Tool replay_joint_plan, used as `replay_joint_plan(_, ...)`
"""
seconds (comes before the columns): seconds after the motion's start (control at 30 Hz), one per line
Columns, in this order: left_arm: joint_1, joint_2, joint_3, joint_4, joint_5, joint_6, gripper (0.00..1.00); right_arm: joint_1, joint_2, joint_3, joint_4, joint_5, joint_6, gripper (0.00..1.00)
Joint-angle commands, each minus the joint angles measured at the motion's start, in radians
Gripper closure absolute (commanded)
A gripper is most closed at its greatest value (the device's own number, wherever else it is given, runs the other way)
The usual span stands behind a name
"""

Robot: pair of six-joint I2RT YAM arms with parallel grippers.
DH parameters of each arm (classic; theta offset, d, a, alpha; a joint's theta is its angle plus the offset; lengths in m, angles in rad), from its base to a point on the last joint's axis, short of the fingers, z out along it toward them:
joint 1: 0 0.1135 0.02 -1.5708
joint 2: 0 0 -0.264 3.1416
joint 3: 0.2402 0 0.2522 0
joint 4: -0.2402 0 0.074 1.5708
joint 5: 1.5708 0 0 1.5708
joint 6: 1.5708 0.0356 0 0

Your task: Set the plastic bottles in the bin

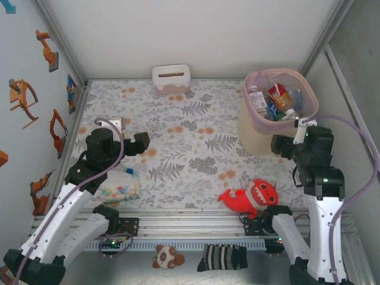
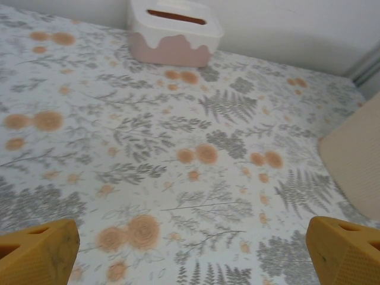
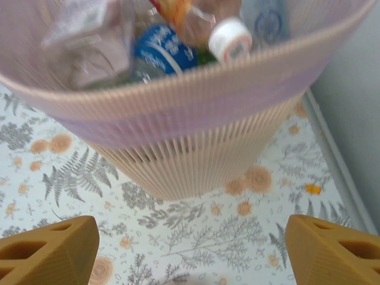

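Top external view is showing a small brown-and-white plush toy [image 1: 167, 256] and a striped cloth [image 1: 222, 256] lying at 6 o'clock, on the ledge in front of the arm bases. Just past the rails, a red plush shark [image 1: 252, 196] is lying at about 5 o'clock on the floral worktop [image 1: 196, 130], and a clear bag of pastel bits [image 1: 119, 187] is lying at about 8 o'clock, partly under the left arm.

Farther in, the left hand [image 1: 140, 143] is hovering at 9 o'clock over bare cloth. In the left wrist view its orange fingertips [image 2: 41, 252] are standing wide apart with nothing between them, only flower print below.

The right hand [image 1: 284, 145] is hanging at 3 o'clock, just beside the near wall of the bin [image 1: 255, 133]. In the right wrist view its fingertips [image 3: 50, 249] are likewise spread apart and gripping nothing, with the ribbed beige wall of the bin rising straight ahead.

The bin is standing upright at about 2 o'clock, near the right wall, with a pink liner [image 1: 309, 89] folded over its rim. The plastic bottles [image 1: 270, 101] are lying piled inside it; among them a blue label and a white cap are showing over the rim in the right wrist view.

At 12 o'clock, against the back wall, a white box [image 1: 171, 79] with a slot in its top is sitting well apart from both hands.
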Motion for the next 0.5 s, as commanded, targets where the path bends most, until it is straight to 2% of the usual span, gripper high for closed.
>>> replay_joint_plan(0.0, 0.008, -0.049, -0.036, -0.092, -0.206, -0.016, 0.0, -0.003, -0.013, -0.13, 0.139, 0.026, 0.085, 0.15)
replay_joint_plan(0.13, 0.011, -0.105, -0.082, -0.115, -0.338, -0.027, 0.03, -0.003, -0.02, -0.319, 0.338, 0.073, 0.089, 0.08)
replay_joint_plan(0.17, 0.011, -0.114, -0.092, -0.116, -0.364, -0.026, 0.03, -0.003, -0.011, -0.36, 0.396, 0.092, 0.087, 0.02)
replay_joint_plan(0.2, 0.012, -0.119, -0.099, -0.116, -0.383, -0.025, 0.03, -0.003, -0.004, -0.396, 0.449, 0.111, 0.09, 0.01)
replay_joint_plan(0.4, 0.014, -0.088, -0.174, -0.061, -0.57, 0.003, 0.03, -0.003, 0.107, -0.603, 0.855, 0.136, 0.062, 0.02)
replay_joint_plan(0.47, 0.014, -0.072, -0.22, 0.01, -0.625, 0.066, 0.03, -0.003, 0.183, -0.65, 1.005, 0.178, 0.049, 0.04)
